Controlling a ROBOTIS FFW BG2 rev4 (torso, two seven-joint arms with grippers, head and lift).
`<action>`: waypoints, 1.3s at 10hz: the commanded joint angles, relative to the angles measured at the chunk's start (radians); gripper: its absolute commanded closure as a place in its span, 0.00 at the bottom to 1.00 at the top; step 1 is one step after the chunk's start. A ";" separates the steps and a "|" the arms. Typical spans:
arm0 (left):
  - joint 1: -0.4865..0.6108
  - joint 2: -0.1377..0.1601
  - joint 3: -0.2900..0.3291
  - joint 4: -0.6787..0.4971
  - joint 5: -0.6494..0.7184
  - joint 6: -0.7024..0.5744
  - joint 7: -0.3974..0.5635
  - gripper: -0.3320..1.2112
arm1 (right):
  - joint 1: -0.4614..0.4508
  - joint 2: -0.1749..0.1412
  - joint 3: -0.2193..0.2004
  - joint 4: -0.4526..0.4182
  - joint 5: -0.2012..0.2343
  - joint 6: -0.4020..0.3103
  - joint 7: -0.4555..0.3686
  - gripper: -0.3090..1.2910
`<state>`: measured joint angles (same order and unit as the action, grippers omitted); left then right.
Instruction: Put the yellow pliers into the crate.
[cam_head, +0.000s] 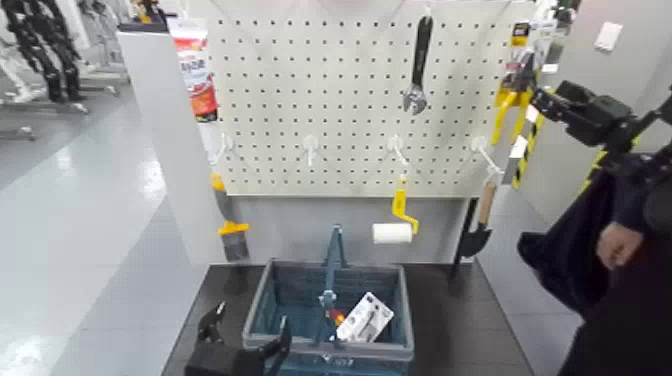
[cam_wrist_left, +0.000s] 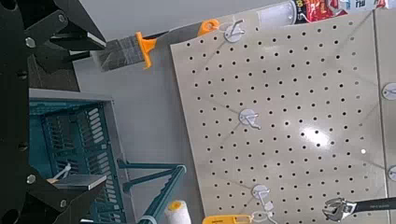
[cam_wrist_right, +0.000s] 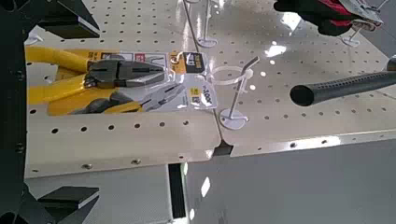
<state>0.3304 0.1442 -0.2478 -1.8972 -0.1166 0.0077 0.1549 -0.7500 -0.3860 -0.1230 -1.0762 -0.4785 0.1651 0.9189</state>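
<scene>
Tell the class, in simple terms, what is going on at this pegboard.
A robot is at a pegboard of tools, and its job is to put the yellow pliers into the crate. Its right hand is open at the pliers, which still need gripping and moving. The left hand is open beside the crate, holding nothing. A white packet lies inside the crate. A person's hand shows off to the right.
</scene>
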 joint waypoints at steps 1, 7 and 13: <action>-0.005 0.000 -0.005 0.003 0.000 0.000 0.000 0.40 | -0.075 -0.011 0.059 0.088 -0.017 -0.001 0.035 0.26; -0.016 0.002 -0.011 0.009 0.000 -0.003 -0.001 0.40 | -0.169 -0.017 0.166 0.211 -0.040 -0.016 0.112 0.38; -0.019 0.002 -0.015 0.013 0.000 -0.009 -0.001 0.40 | -0.200 -0.013 0.195 0.217 0.001 -0.016 0.120 0.89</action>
<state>0.3121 0.1457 -0.2615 -1.8839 -0.1166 -0.0013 0.1532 -0.9465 -0.3992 0.0716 -0.8604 -0.4789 0.1493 1.0393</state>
